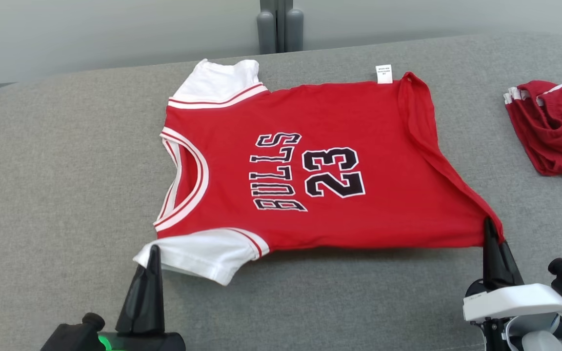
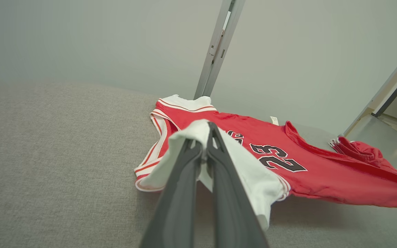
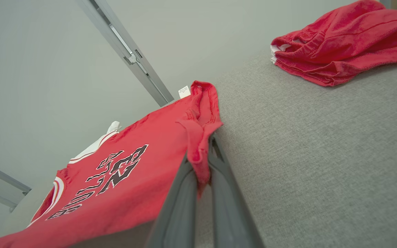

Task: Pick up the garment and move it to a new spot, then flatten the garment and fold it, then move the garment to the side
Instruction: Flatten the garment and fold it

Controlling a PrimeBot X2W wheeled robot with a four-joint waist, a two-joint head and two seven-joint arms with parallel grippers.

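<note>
The garment [image 1: 310,165] is a red jersey with white sleeves and "BULLS 23" in black, spread face up on the grey surface [image 1: 66,195], neck to the left. My left gripper [image 1: 153,249] is shut on the near white sleeve [image 2: 253,179], lifting it a little; the left wrist view has the cloth pinched at the gripper [image 2: 207,129]. My right gripper [image 1: 490,225] is shut on the near red hem corner, and the right wrist view has that corner [image 3: 198,137] clamped at the gripper [image 3: 202,156]. The near edge of the garment [image 2: 322,172] hangs slightly taut between both grips.
A second red garment [image 1: 554,126] lies crumpled at the far right of the surface, also in the right wrist view as a red heap [image 3: 343,41]. A grey post [image 1: 279,24] stands behind the surface against a pale wall. The surface's rounded edge runs behind the jersey.
</note>
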